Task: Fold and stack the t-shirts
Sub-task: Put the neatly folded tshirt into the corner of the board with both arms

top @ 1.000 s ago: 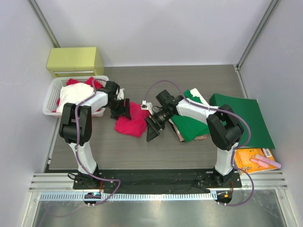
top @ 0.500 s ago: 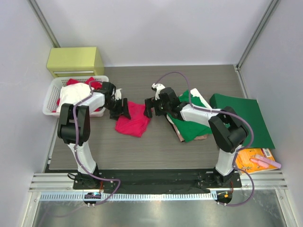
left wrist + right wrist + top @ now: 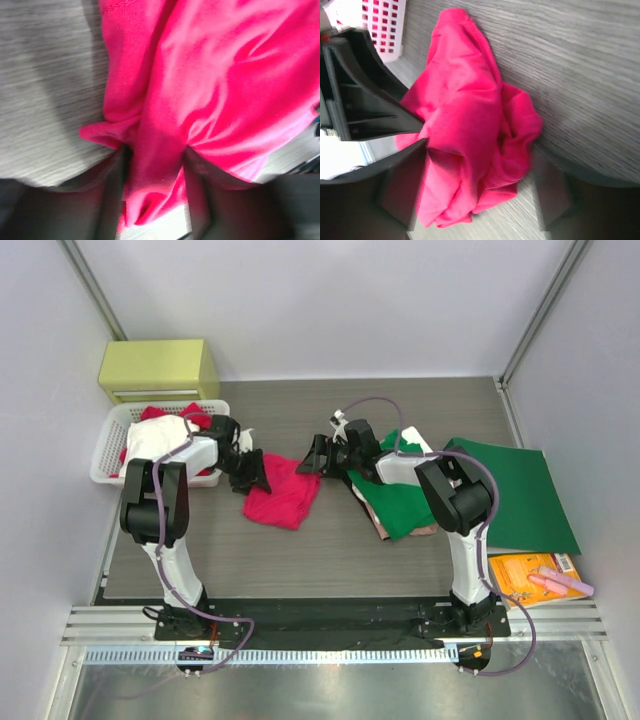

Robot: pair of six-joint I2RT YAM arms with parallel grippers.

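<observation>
The pinkish-red t-shirt (image 3: 285, 495) lies crumpled on the table between the two arms. My left gripper (image 3: 256, 471) is at its left edge. In the left wrist view a bunched fold of the red t-shirt (image 3: 200, 90) fills the gap of the left gripper (image 3: 155, 200), and both fingers press on it. My right gripper (image 3: 314, 456) hovers at the shirt's far right edge, open. In the right wrist view the red t-shirt (image 3: 470, 125) sits loose between the wide jaws of the right gripper (image 3: 477, 195). The green t-shirt (image 3: 402, 502) lies to the right on the beige-pink one (image 3: 384, 532).
A white basket (image 3: 104, 462) with red and white clothes stands at the left, behind it a yellow-green box (image 3: 160, 368). The dark-green folder (image 3: 520, 495) lies at the right, with an orange book (image 3: 528, 575) near the front right.
My right gripper has swung from the shirt's near side up to its far right edge. My left gripper's jaws have narrowed on the cloth at the left edge.
</observation>
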